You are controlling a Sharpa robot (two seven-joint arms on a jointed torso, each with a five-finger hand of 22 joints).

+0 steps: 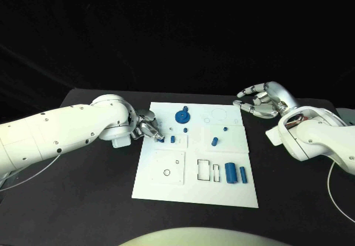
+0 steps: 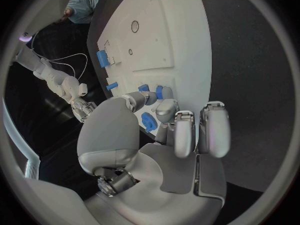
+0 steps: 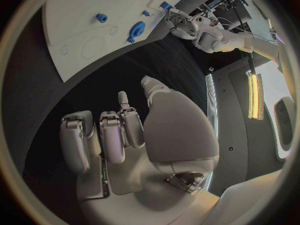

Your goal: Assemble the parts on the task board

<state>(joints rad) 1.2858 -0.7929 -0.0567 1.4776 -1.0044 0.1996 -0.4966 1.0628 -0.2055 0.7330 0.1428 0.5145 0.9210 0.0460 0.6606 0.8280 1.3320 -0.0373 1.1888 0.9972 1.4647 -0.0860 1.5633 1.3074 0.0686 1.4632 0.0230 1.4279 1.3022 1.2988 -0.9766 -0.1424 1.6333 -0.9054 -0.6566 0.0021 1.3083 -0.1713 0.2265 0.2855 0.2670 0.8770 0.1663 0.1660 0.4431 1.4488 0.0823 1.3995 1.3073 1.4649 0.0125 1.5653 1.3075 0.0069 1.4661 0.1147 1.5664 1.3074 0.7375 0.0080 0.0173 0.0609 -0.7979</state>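
Task board [image 1: 166,179] lies mid-table with blue parts [image 1: 235,172] grouped at its four o'clock, the left hand [image 1: 145,127] at its ten o'clock edge pinching a small blue piece [image 1: 161,138], presumably for seating, while the right hand [image 1: 260,100] hovers clenched and empty at two o'clock.
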